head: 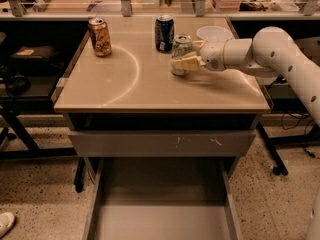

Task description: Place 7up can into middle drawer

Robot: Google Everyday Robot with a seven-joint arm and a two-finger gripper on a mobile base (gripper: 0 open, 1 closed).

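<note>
**Grasp stage at the can, drawer open and waiting**

The 7up can stands upright on the tabletop, at about 1 o'clock from the table's centre. It is just beside the dark blue can, which sits at 12 o'clock. The gripper is at the can, reaching in from 3 o'clock at the end of the white arm, and it is low against the can's lower half. I cannot tell whether it is clamped on the can or only set about it. The can's base appears to rest on the table, so I judge the step in hand to be the grasp, with no lift begun.

The middle drawer is pulled out at 6 o'clock, below the scratched grey drawer front. Its floor is open to a drop from above.

The next move calls for a firm hold and a straight lift. The can then has to travel towards 6 o'clock, past the table's near edge, and down into the drawer. The blue can and the white bowl at 2 o'clock are close by and could be knocked. The golden-brown can at 10 o'clock is well apart from the work.
</note>
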